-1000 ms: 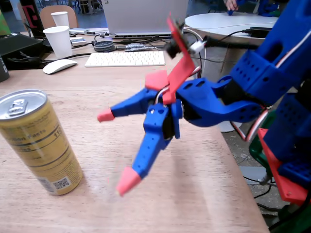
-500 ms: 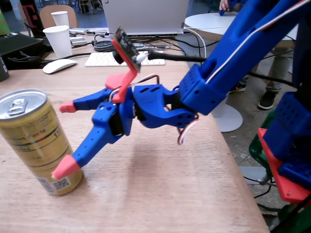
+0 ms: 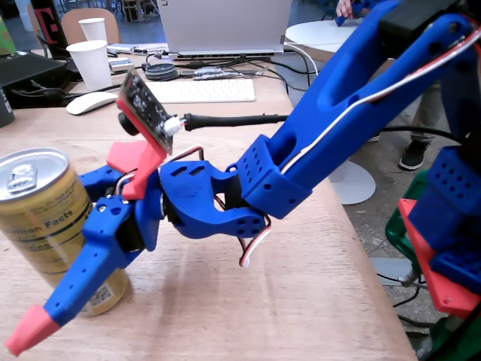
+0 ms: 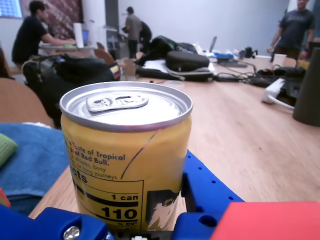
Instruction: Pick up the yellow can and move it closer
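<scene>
Wrist view: I read "Red Bull" and "110" on the yellow can (image 4: pixel 127 165), standing between my spread-apart gripper (image 3: pixel 56 263) jaws.

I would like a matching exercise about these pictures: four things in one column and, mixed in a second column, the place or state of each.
Things:
1. yellow can
2. gripper
3. white mouse
4. paper cup

Places or states:
a. lies on the table left of the keyboard, fixed view
b. stands at the far edge of the table, behind the mouse
c. upright, pull tab unopened
d. open, one finger on each side of the can

Pairs: 1-c, 2-d, 3-a, 4-b
</scene>
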{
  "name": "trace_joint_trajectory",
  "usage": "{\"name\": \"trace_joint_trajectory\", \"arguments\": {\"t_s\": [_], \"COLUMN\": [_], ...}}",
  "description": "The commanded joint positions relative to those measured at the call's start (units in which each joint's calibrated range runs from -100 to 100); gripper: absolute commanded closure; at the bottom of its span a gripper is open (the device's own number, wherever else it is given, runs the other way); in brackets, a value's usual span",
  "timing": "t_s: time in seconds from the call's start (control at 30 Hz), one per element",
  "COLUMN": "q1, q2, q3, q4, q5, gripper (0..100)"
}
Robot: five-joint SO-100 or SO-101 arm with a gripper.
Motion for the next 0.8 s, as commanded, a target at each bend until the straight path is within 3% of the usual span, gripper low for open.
{"name": "trace_joint_trajectory", "arguments": {"t_s": [0.0,0.23,0.4,0.5,0.77], "q1": [-0.8,1.0,1.0,1.0,-0.5], "q2": [0.0,2.7,2.8,2.8,1.9], "q3": [-2.8,-8.1,-8.1,-8.1,-6.9], "q4": [-0.6,0.1,0.1,0.1,0.1], "q5": [0.1,0.1,0.1,0.1,0.1], "gripper": [36,38,66,77,76]}}
